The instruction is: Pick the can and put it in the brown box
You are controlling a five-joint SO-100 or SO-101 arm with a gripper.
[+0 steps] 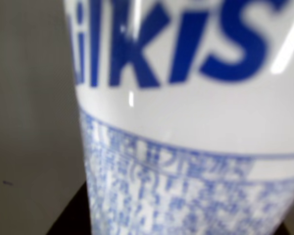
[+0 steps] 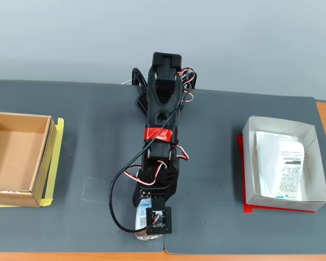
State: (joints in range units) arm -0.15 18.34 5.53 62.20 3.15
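Note:
The can (image 1: 186, 122) fills the wrist view, very close: white with blue "Milkis" letters and light-blue speckled print. Dark finger parts (image 1: 68, 218) hug its lower left and lower right edges. In the fixed view the arm reaches to the table's front edge. My gripper (image 2: 145, 229) sits under the wrist camera, shut on the can (image 2: 138, 219), of which only a pale-blue side and silver end show. The brown box (image 2: 43, 157) stands open and empty at the far left, well apart from the gripper.
A white paper box (image 2: 250, 163) with a printed packet sits on a red sheet at the right. Yellow tape (image 2: 53, 163) edges the brown box. A dark grey mat (image 2: 217, 136) covers the table. A black cable (image 2: 115, 206) loops left of the wrist.

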